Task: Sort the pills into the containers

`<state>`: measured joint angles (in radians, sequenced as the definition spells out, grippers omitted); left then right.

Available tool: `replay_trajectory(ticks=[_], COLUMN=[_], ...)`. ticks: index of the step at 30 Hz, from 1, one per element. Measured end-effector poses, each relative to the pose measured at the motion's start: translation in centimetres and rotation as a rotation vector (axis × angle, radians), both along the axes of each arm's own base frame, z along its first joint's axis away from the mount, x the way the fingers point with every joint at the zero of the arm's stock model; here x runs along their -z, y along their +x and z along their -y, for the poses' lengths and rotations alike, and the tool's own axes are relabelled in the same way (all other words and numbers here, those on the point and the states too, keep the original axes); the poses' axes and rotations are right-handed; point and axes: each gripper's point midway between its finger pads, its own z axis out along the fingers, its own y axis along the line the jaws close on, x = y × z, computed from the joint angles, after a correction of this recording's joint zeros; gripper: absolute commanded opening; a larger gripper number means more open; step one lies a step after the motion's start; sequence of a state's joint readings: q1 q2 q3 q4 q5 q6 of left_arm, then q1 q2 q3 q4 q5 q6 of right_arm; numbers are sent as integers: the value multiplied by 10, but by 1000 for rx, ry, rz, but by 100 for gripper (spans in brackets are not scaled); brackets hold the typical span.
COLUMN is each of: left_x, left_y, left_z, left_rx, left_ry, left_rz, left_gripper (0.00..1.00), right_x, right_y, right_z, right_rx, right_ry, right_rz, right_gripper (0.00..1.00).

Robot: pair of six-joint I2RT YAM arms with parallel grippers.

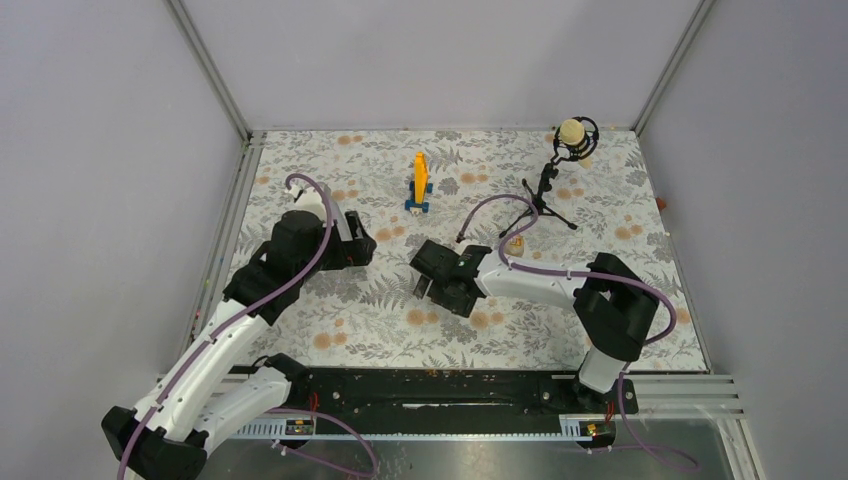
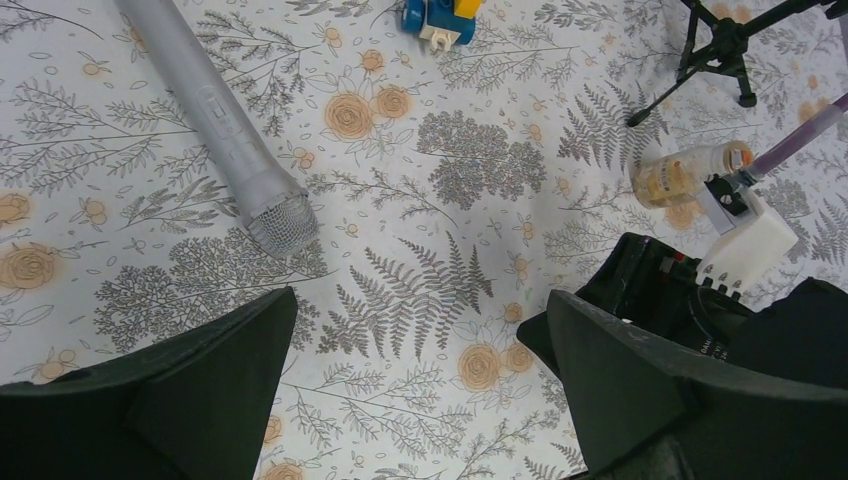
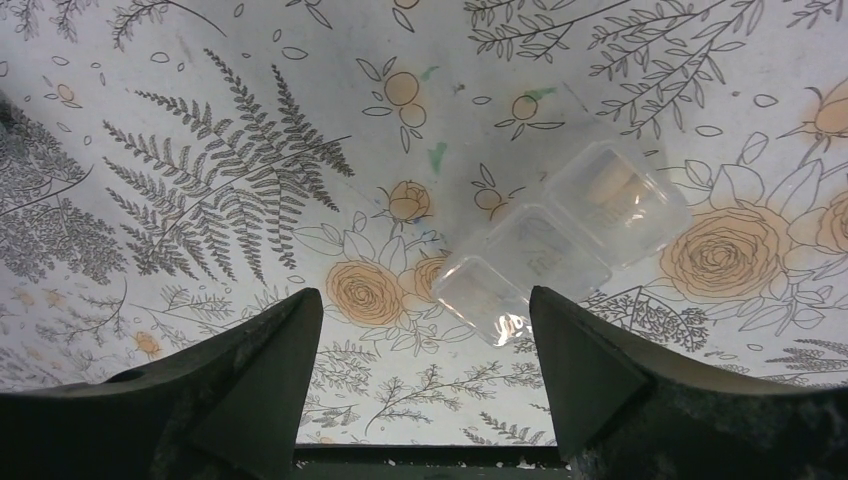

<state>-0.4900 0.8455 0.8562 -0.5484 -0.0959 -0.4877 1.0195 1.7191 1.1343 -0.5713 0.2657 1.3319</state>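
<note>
The colourless box with three compartments lies on the flowered mat, just ahead of my right gripper [image 3: 425,340] and a little right of the gap between the open jaws, untouched. Something tan shows through its far end. The amber jar [image 2: 688,173] lies on its side beyond the right arm's wrist in the left wrist view. My left gripper [image 2: 420,370] is open and empty over bare mat. In the top view the left gripper [image 1: 362,250] and right gripper [image 1: 425,285] sit mid-table, facing each other. I cannot make out any loose pills.
A grey cylindrical tube [image 2: 220,110] lies on the mat ahead-left of the left gripper. An upright orange piece on a blue base [image 1: 420,185] stands at the back centre. A microphone stand [image 1: 558,170] with tripod legs is at the back right. Grey walls enclose the table.
</note>
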Motion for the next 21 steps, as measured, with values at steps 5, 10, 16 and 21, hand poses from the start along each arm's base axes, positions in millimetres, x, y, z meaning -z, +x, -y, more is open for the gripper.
replay_trajectory(ticks=[5,10,16,21], left_x=[2,6,5,6], left_y=[-1,-2,-3,-3], left_z=[-5,-8,-10,-10], left_rx=[-7,-13,-17,-17], left_ry=[27,50,54,55], left_rz=[0,-8,-8,-10], left_gripper=[98,99,99,98], right_x=[-2,-7,-26,-23], right_y=[3,9,41,63], right_z=[-3,2,33,73], right_rx=[-22,-73,-182,-271], right_ry=[3,-26,-141,-265], right_rz=[14,53,114,95], right_gripper=[82,69,39,33])
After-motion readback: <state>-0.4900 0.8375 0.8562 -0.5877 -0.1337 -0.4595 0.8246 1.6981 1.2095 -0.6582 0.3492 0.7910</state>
